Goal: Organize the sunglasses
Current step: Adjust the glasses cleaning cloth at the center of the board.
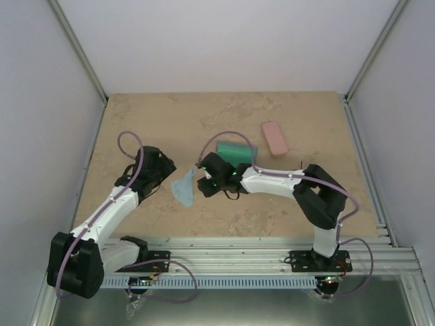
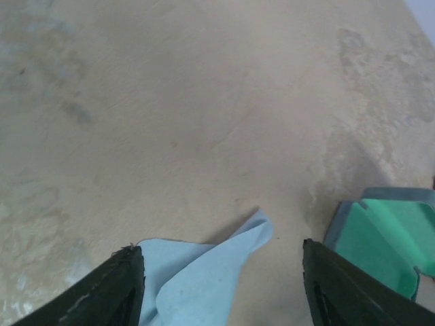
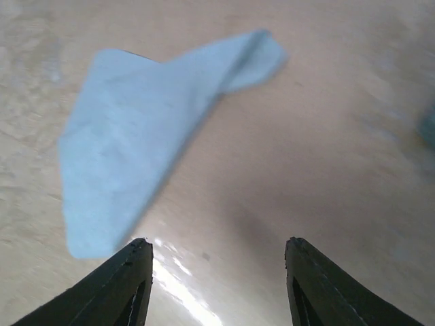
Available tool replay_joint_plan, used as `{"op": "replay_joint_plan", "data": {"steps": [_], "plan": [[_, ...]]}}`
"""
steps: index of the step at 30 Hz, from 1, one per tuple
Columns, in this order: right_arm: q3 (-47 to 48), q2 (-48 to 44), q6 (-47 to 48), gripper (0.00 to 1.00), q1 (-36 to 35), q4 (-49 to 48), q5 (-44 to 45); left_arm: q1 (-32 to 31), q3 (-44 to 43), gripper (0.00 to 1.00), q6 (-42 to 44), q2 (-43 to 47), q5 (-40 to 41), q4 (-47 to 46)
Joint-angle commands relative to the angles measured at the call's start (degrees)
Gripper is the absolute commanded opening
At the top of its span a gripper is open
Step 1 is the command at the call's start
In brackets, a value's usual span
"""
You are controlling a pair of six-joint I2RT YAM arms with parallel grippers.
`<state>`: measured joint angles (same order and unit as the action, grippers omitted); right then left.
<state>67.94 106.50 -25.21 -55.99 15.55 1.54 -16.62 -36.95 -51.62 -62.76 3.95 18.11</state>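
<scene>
Left gripper [image 2: 219,252] and right gripper [image 3: 217,246] hover at the cloth [image 3: 136,136], both partly open and empty, probably to lift it. No sunglasses show.

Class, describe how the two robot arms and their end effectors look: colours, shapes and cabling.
Left arm and right arm: white links, black joints, looping purple cables. Left end effector and right end effector: two black tapered fingers each.

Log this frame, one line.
left gripper open | right gripper open | cloth between them | green case, pink case beyond | sunglasses not visible
</scene>
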Motion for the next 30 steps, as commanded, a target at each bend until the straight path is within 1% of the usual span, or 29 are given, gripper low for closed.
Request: {"op": "replay_joint_plan", "data": {"steps": [1, 4, 11, 17, 20, 25, 28, 30], "plan": [[8.21, 6.96, 5.31, 0.54, -3.51, 4.86, -0.13, 2.89, 2.9, 0.61, -1.71, 0.06, -3.49, -0.68], [13.13, 11.0, 7.8, 0.53, -5.73, 8.73, 2.59, 4.23, 4.22, 0.51, -1.29, -1.07, -7.18, -2.51], [20.05, 16.7, 9.99, 0.51, -7.87, 13.76, 6.43, 6.13, 7.62, 0.37, -1.73, -4.79, -11.03, -7.57], [20.12, 17.03, 10.13, 0.52, -8.45, 14.3, 7.75, 7.63, 8.11, 0.35, -1.39, -7.1, -11.4, -9.87], [19.93, 17.09, 8.35, 0.5, -8.44, 14.93, 11.31, 7.66, 8.44, 0.34, -1.54, -8.03, -12.37, -11.03], [19.25, 16.39, 6.37, 0.41, -8.44, 14.49, 15.09, 7.7, 8.74, 0.34, -1.75, -8.1, -11.67, -11.07], [18.31, 15.51, 5.53, 0.35, -8.45, 12.99, 15.07, 7.75, 8.86, 0.34, -2.29, -7.4, -10.06, -10.38], [17.72, 15.03, 5.45, 0.3, -8.42, 11.74, 13.58, 7.75, 9.51, 0.33, -3.16, -6.28, -8.94, -10.61]]}}
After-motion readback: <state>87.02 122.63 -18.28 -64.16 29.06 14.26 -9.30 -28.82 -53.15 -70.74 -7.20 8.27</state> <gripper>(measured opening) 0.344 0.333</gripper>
